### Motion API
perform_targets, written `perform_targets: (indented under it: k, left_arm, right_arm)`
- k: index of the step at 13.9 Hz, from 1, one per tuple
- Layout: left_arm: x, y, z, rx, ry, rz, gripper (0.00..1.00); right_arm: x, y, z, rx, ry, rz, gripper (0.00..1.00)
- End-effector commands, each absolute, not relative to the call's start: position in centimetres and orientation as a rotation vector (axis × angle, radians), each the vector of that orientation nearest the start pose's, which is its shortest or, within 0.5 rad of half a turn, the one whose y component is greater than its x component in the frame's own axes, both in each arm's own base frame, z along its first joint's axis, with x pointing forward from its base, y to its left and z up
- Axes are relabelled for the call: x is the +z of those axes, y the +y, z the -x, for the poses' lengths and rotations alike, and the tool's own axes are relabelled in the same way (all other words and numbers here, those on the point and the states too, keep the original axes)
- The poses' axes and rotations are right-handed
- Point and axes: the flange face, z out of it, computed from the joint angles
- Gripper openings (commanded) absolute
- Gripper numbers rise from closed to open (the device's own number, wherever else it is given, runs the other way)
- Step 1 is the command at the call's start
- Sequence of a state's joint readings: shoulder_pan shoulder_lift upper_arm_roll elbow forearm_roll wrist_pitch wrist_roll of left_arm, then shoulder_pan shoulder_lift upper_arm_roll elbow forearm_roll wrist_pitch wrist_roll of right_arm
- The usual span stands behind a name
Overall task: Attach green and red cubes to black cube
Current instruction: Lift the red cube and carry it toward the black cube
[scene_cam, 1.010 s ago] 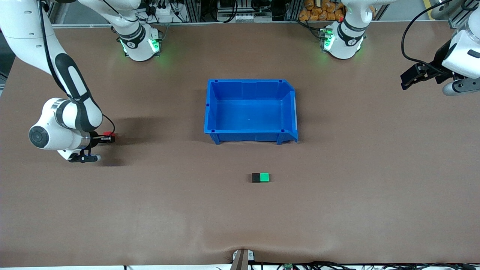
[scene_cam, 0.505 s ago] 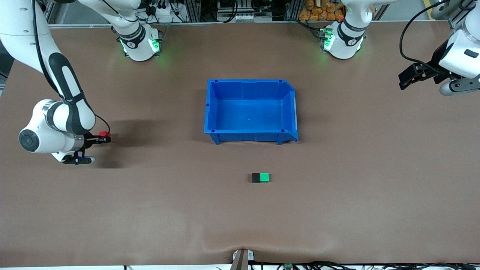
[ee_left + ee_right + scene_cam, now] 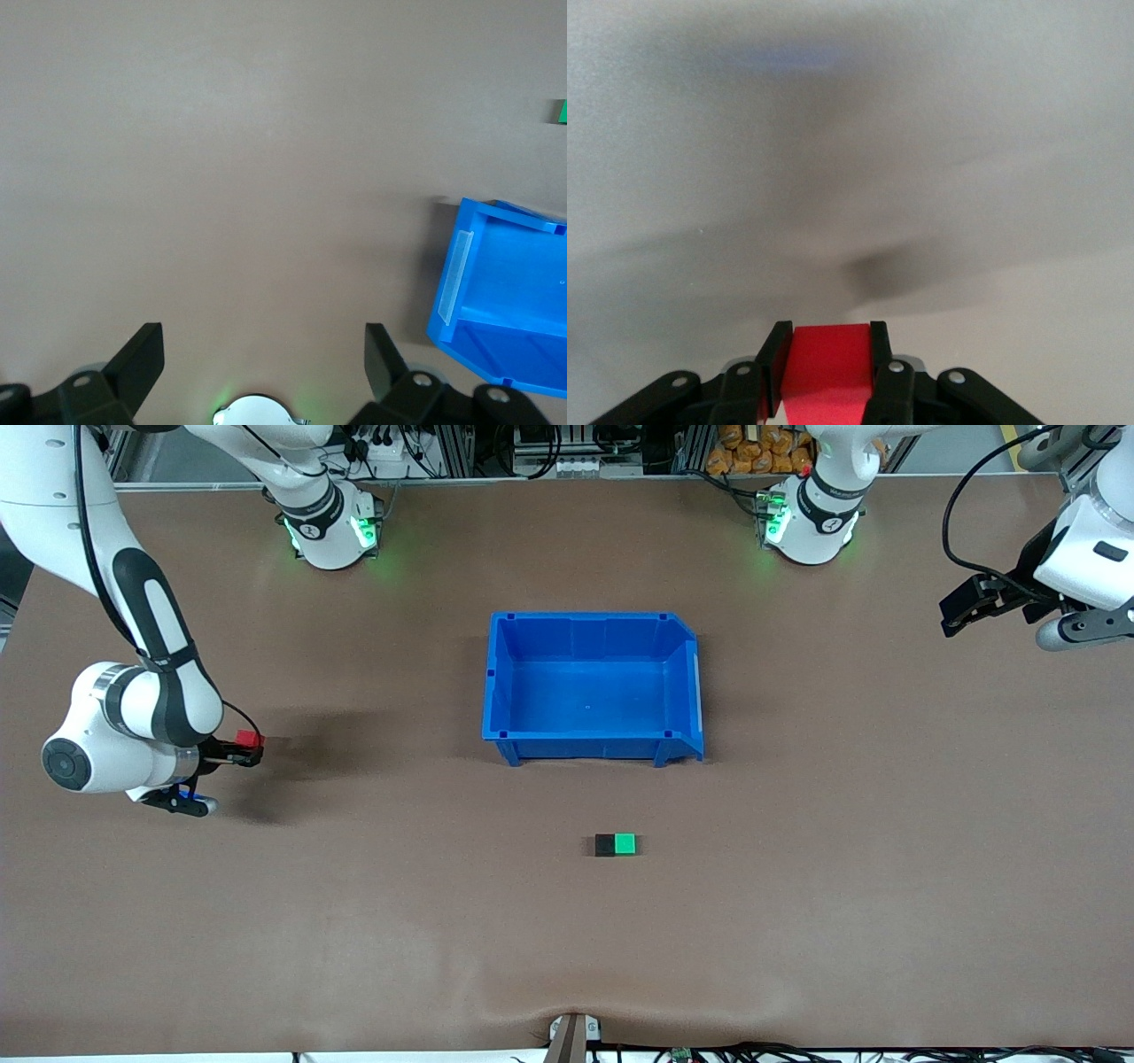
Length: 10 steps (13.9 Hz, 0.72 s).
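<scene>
Right gripper (image 3: 252, 746) clamps the red cube (image 3: 248, 738) above the table (image 3: 354, 921) toward its arm's end. Left gripper (image 3: 959, 613), fingers spread, waits at its own end. Green cube (image 3: 625, 844) touches the black cube (image 3: 604, 845), nearer the camera than the bin (image 3: 592, 746).

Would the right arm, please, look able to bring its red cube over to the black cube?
Probably yes: the right gripper holds the red cube, and only bare table lies between it and the black cube.
</scene>
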<state>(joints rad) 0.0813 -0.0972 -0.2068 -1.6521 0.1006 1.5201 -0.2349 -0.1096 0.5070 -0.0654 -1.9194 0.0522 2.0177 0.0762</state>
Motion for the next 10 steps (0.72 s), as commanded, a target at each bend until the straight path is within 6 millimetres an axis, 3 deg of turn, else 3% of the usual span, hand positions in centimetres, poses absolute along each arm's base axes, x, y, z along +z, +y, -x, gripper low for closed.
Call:
perform_targets:
  k: [1,10]
  left_arm:
    - [63.7,-5.9,-51.7,0.017,-0.151,3.036,1.0]
    - [63.7,-6.0,-51.7,0.02,-0.148,3.037,1.0]
  right_arm:
    - [20.5,-8.7,-57.6,0.657,0.586,3.009,0.0]
    - [20.6,-5.4,-58.1,0.661,0.99,2.956,0.0]
